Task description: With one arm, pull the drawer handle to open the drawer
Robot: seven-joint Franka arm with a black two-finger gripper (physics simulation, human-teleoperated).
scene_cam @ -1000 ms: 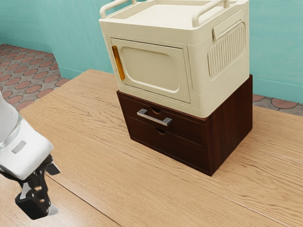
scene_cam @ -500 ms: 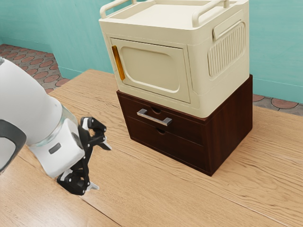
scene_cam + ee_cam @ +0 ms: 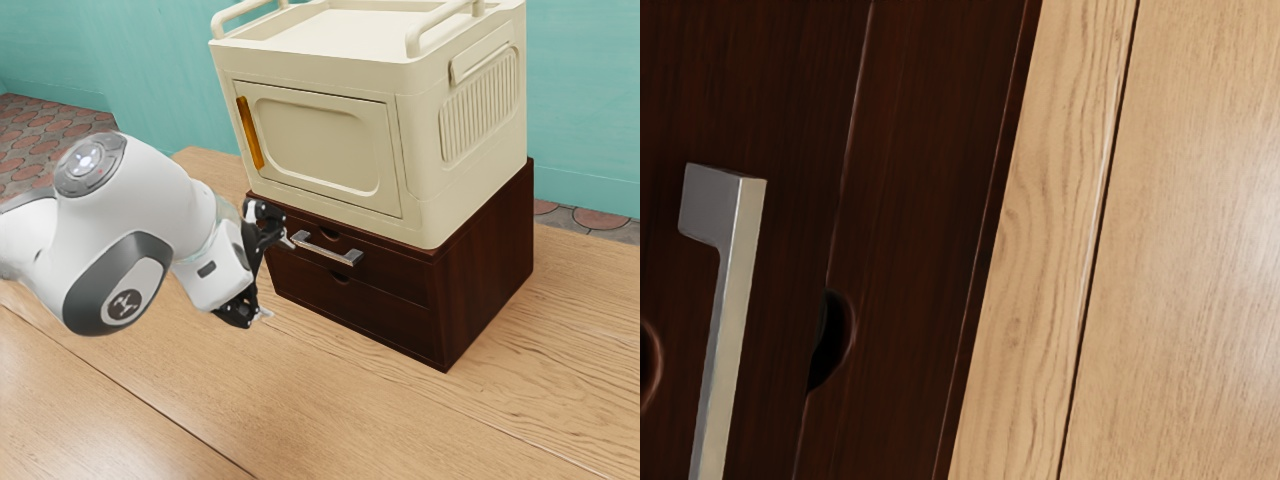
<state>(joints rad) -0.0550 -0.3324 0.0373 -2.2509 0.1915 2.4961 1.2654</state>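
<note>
Upper drawer (image 3: 395, 276): shut, front flush with the dark wooden cabinet (image 3: 485, 265); opening not yet begun.
Bar handle (image 3: 326, 250): metal, on that front, near one fingertip — contact unclear.
Gripper (image 3: 277, 277): fingers spread wide, holding nothing.
Left to do: line up, grasp the bar, draw it back.
Edges: cream cabinet (image 3: 310, 145) sits directly above; its lower rim could crowd the hand.
Room: wooden tabletop (image 3: 350, 420) extends out front — enough, I judge, for pulling.

Cabinet (image 3: 320, 145) on drawer chest (image 3: 485, 260), drawer chest on table (image 3: 400, 430), handle (image 3: 325, 250) on upper drawer (image 3: 395, 270), wall (image 3: 165, 70) behind
</note>
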